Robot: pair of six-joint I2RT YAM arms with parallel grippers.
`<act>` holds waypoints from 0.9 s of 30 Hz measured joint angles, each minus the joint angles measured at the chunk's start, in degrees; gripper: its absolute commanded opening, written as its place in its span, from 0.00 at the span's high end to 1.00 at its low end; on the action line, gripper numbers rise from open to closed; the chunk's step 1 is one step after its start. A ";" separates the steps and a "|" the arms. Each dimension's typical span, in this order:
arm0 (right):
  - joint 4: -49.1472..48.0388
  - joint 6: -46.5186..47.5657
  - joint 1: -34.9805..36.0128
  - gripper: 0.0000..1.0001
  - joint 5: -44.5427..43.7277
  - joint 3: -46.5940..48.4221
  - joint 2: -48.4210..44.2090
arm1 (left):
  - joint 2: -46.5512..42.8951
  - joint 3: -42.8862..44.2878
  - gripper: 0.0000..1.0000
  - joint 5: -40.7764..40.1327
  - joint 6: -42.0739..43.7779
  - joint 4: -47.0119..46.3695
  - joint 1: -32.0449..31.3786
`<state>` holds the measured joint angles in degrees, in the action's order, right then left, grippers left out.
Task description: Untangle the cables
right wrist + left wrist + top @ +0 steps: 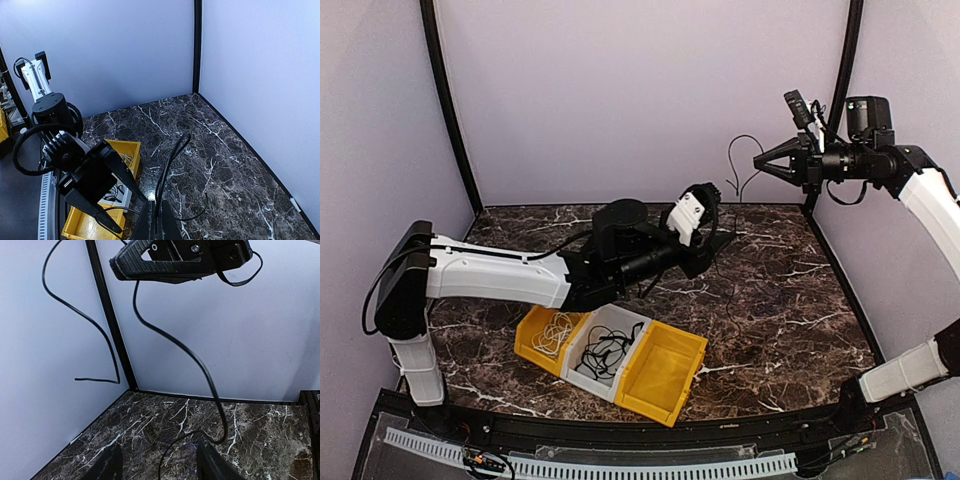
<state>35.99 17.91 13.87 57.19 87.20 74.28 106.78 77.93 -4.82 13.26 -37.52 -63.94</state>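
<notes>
The right gripper (pixel 156 212) has its 2 fingers clenched on 1 black cable (pixel 172 155), held high above the table (pixel 790 290) near the back right corner. From that pinch 2 stretches hang: 1 short free end curling off to the side, and 1 long run dropping to the marble. The long run bends in between the 2 fingers (pixel 112 466) of the left gripper (pixel 160 446), which stand apart and released, with nothing pinched, high over the middle of the table. Nearer the arm bases, 3 bins sit touching in 1 slanted row. The left yellow bin (pixel 527 338) holds white cables (pixel 555 333), the white bin (pixel 582 374) holds black cables (pixel 607 352), and the right yellow bin (pixel 665 385) comes last. How many cords lie in each bundle cannot be counted.
</notes>
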 measured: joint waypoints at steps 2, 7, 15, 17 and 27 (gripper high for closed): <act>0.00 0.00 0.00 1.00 0.00 0.00 0.00 | 1.27 1.73 0.50 1.55 0.85 1.01 0.00; 0.00 -0.02 0.00 1.00 0.02 0.00 0.00 | 4.55 6.14 0.58 5.49 2.12 2.95 0.00; -0.02 -0.22 0.00 1.00 0.04 0.00 -0.07 | 8.44 10.84 0.75 9.81 2.82 4.52 0.00; -0.04 -0.26 0.00 1.00 0.07 0.00 -0.07 | 9.07 11.58 0.82 10.40 2.95 4.68 0.00; -0.24 -0.44 -0.04 1.00 0.02 -0.55 -1.05 | 9.66 11.76 1.00 9.42 2.60 4.83 0.00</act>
<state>35.75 17.47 13.82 57.21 86.65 73.23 116.44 89.69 4.60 15.86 -32.69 -63.94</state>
